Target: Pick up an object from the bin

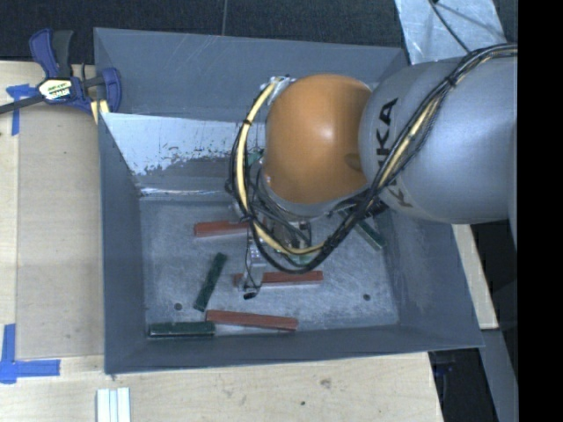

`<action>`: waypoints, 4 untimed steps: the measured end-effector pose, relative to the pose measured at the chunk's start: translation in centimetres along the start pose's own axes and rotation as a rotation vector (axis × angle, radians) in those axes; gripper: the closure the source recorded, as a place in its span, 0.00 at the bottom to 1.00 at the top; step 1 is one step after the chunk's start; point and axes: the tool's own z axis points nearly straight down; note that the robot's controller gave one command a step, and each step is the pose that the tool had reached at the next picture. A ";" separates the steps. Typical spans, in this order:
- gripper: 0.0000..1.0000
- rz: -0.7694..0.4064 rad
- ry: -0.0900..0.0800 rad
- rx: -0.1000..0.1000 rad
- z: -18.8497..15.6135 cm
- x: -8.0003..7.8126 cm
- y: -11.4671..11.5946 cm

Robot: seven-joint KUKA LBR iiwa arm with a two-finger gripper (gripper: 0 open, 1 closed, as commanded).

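**Bin** (119, 271), grey metal, holding loose items, listed from the left.

1. **Front green stick** (180, 330): dark, lying flat along the front wall, well left of the gripper and nearer the front.
2. **Tilted green stick** (209, 281): dark, lying on a slant near the gripper's left side, apart from it.
3. **Back red stick** (220, 229): reddish-brown, lying crosswise behind and left of the gripper, with its right end running under the cables.
4. **Front red stick** (251, 321): reddish-brown, lying crosswise just in front of the gripper.
5. **Gripper** (249, 287): hanging low over the middle of the floor, with its tip sitting at the left end of the middle red stick. How wide it is standing cannot be told, nor whether it is gripping anything.
6. **Middle red stick** (290, 277): reddish-brown, lying flat and stretching rightward from the gripper's tip.
7. **Orange cover** (312, 139): rounded, sitting above the gripper, with yellow and black cables (251, 205) looping round it.
8. **Green piece** (371, 234): poking out from under the arm, right of and behind the gripper, and mostly hidden.
9. **Arm** (449, 139): silver, reaching in from the right.
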 end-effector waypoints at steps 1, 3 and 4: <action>0.00 0.242 -0.001 0.001 8.0 2.6 -2.9; 1.00 -0.101 -0.012 -0.001 12.7 -3.0 -8.3; 1.00 -0.616 -0.006 0.003 12.7 -1.2 -13.1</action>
